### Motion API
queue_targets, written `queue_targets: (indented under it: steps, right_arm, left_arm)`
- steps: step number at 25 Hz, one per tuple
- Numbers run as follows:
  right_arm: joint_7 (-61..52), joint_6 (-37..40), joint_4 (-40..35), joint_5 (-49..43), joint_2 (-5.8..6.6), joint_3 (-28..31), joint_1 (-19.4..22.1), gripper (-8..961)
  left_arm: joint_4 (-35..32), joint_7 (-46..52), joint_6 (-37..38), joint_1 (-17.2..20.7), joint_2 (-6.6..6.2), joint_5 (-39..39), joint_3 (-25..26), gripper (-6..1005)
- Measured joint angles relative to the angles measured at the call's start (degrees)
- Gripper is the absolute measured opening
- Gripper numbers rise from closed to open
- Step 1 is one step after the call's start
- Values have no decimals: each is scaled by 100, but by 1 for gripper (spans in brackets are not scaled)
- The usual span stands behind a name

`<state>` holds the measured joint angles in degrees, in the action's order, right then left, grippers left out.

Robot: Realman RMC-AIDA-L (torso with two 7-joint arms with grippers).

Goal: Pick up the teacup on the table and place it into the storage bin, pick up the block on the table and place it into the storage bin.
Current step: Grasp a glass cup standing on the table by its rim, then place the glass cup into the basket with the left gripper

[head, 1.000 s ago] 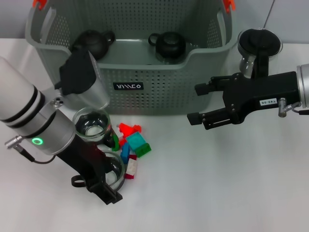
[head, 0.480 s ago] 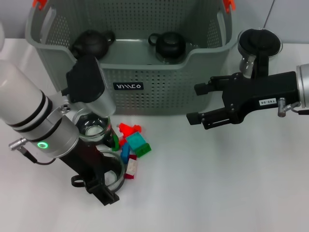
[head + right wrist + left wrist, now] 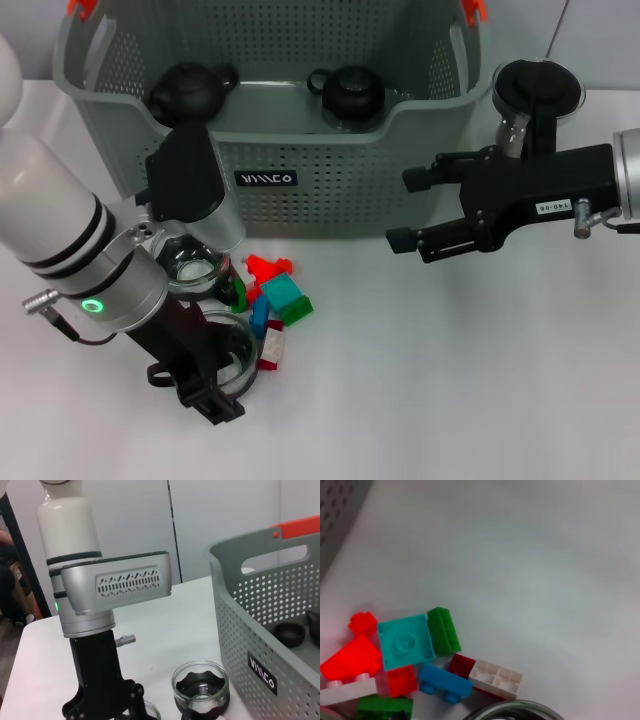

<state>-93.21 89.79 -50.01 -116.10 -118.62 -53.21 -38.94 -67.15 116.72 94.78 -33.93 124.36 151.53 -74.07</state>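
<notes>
Two glass teacups stand on the white table: one (image 3: 194,263) near the storage bin (image 3: 330,190), the other (image 3: 238,350) closer to me, partly under my left gripper (image 3: 212,388). That gripper hangs right over the nearer cup's left side. A heap of coloured blocks (image 3: 276,300) lies just right of the cups, and the left wrist view shows the same blocks (image 3: 415,650) with a cup rim (image 3: 512,710) beside them. My right gripper (image 3: 412,210) hovers open and empty in front of the bin's right part.
Two black teapots (image 3: 190,88) (image 3: 350,92) sit inside the bin. A glass pitcher with a black lid (image 3: 535,95) stands right of the bin, behind my right arm. Bare white table (image 3: 450,380) stretches to the front right.
My left arm has swung slightly, its wrist housing moving right and towards the front while the gripper end dropped a little over the nearer cup. The right arm barely moved.
</notes>
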Motion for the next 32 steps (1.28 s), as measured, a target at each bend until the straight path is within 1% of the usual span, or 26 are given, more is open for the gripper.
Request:
queue_targets:
  steps: [2,8,24,29,32]
  right_arm:
    - [6,-4,0,0,-2,32,0,916]
    - [8,-6,0,3,-4,70,0,916]
    - [23,-3,-1,53,5,116,0,915]
    - [23,17,-8,54,6,119,-1,915]
    - [23,38,-8,53,6,119,-5,916]
  left_arm:
    - [-2,-28,31,0,0,0,-28,684]
    - [-84,-5,53,15,0,0,-50,439]
    - [-165,21,57,24,0,71,-130,58]
    - [-366,28,267,76,0,62,-157,56]
    - [-696,59,558,160,1,12,-104,55]
